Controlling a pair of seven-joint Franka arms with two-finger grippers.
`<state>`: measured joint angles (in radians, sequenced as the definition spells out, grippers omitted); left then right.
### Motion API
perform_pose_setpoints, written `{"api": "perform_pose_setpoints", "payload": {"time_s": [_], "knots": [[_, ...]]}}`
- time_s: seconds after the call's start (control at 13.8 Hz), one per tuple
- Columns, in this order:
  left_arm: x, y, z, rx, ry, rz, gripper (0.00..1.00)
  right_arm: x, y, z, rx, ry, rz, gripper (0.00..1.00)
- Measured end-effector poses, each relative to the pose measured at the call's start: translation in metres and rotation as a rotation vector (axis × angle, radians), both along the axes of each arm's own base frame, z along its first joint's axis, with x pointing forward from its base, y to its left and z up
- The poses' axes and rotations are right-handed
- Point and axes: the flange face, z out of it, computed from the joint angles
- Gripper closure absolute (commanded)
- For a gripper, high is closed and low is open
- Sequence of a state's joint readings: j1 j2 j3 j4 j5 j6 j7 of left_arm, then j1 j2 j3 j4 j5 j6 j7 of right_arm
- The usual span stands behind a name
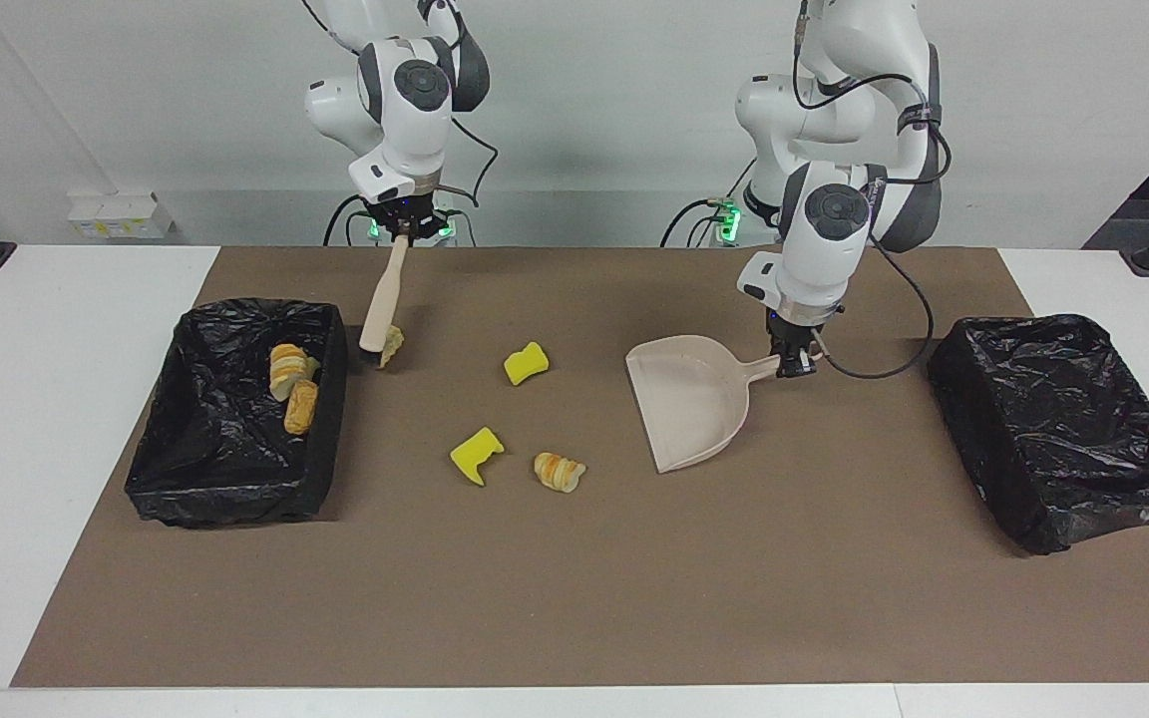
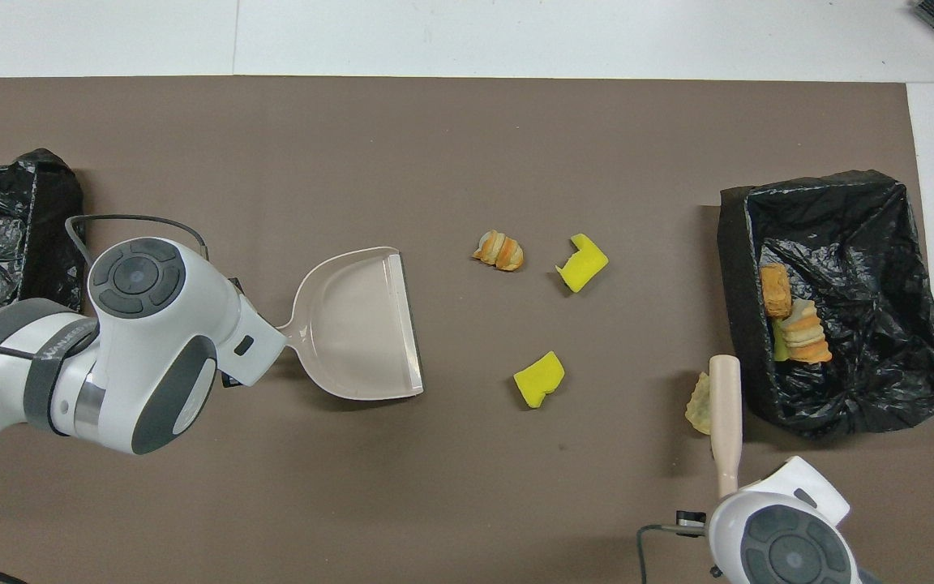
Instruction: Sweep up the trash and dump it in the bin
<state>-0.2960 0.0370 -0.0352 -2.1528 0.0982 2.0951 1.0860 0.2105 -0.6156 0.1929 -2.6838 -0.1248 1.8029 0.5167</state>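
Observation:
My right gripper [image 1: 401, 236] is shut on the top of the beige brush [image 1: 381, 297], whose lower end hovers above the mat beside a pale tan lump [image 1: 391, 346] [image 2: 699, 403]. My left gripper [image 1: 794, 366] is shut on the handle of the beige dustpan [image 1: 689, 399] [image 2: 357, 324], which lies flat on the mat and is empty. Two yellow sponge chunks [image 1: 526, 363] [image 1: 476, 455] and a golden bread lump [image 1: 559, 472] lie on the mat between brush and dustpan. Two bread lumps [image 1: 287, 371] [image 1: 301, 407] lie in the black-lined bin [image 1: 235, 479] next to the brush.
A second black-lined bin [image 1: 1063, 429] stands at the left arm's end of the brown mat [image 1: 574, 598]. White table [image 1: 36, 449] shows around the mat. In the overhead view the brush [image 2: 725, 405] is close to the first bin's wall [image 2: 730, 243].

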Motion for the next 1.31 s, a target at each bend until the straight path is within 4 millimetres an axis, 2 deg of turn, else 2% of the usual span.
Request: {"api": "perform_pose_setpoints", "payload": {"time_s": [0.51,0.73,0.87,1.02,1.16,1.31], "knots": [[0.000,0.002,-0.001,0.001,0.001,0.005,1.00,-0.002,-0.027,-0.019,-0.007,0.056,0.024,1.00],[0.001,0.003,-0.001,0.001,0.001,0.006,1.00,0.000,-0.026,-0.024,0.020,0.052,0.021,1.00],[0.001,0.004,-0.001,0.001,0.002,0.008,1.00,0.008,-0.012,-0.031,0.112,0.024,0.015,1.00],[0.001,0.005,-0.001,0.001,0.002,0.009,1.00,0.023,0.007,-0.046,0.183,-0.002,0.024,1.00],[0.001,0.005,-0.001,0.001,0.002,0.009,1.00,0.050,0.039,-0.050,0.256,-0.003,0.030,1.00],[0.001,0.005,-0.001,0.001,0.002,0.009,1.00,0.078,0.070,-0.042,0.298,-0.003,0.028,1.00]]}}
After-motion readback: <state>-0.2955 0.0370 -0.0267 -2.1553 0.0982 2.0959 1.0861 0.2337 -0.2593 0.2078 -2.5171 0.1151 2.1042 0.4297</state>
